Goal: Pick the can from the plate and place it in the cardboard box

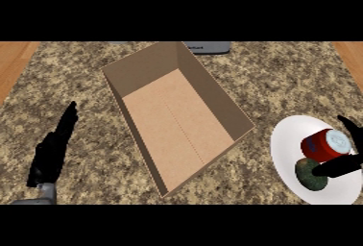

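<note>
Left hand (50,153) sits nearest, low at the left edge over the granite counter (85,72), fingers straight and pointing up, holding nothing, resting well apart from everything else. Cardboard box (177,115) lies in the middle of the counter, long and angled, top open, bare brown floor showing inside, no contents. White plate (287,139) sits at the right, near the box's right lower corner but not touching it. On the plate: red can (322,145) with a pale lid, tilted, and just below it a dark green avocado-like fruit (309,174) touching or nearly touching the can. Right hand (344,166) comes in from the right edge, one finger above the can and the thumb below it, open at the can's right side, not yet closed around it; can is on the plate, not lifted clear as far as visible. Grey object (209,47) pokes out behind the box's far end, mostly cut off.
</note>
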Robot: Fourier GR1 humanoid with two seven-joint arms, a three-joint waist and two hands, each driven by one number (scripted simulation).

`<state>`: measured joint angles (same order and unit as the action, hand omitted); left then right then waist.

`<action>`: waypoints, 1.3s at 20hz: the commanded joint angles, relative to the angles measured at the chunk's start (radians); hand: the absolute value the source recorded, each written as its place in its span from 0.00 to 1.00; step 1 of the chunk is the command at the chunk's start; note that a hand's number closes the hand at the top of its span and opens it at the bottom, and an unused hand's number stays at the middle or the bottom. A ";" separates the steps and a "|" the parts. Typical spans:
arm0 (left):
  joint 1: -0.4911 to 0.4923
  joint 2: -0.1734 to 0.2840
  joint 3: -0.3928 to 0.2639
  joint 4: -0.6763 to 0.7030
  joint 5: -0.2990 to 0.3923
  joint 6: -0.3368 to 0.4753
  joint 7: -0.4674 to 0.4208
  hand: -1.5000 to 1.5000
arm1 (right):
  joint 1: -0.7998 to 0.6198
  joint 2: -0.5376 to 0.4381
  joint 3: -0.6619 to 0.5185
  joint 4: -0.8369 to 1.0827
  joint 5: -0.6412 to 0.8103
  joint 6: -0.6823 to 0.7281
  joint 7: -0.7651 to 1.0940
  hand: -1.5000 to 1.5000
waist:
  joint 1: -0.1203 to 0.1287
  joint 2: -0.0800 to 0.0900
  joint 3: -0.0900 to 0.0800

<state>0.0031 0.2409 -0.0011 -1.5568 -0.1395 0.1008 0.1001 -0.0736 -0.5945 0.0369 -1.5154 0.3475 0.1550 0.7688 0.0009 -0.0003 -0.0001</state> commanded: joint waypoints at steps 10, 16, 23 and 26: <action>0.019 -0.026 0.060 -0.008 -0.005 -0.078 -0.016 0.50 | -0.042 0.097 -0.118 0.002 0.091 0.115 -0.006 0.00 | 0.000 0.000 0.000; 0.047 -0.050 0.057 -0.025 -0.042 -0.062 -0.024 0.50 | -0.029 0.133 -0.102 0.084 0.171 0.118 -0.082 0.00 | 0.002 0.000 0.000; 0.008 -0.071 0.063 0.024 -0.079 -0.050 -0.027 0.50 | -0.002 0.134 -0.149 0.103 0.190 0.102 -0.201 1.00 | -0.003 0.000 0.000; 0.006 -0.056 0.066 -0.037 -0.044 -0.080 0.018 0.50 | -0.011 0.143 -0.095 0.222 0.361 -0.090 -0.254 1.00 | 0.005 0.001 0.001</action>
<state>0.0098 0.1806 0.0638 -1.5589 -0.1957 0.0390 0.0872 -0.1008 -0.4427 -0.0780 -1.3629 0.6008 0.1624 0.5718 0.0026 -0.0040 -0.0060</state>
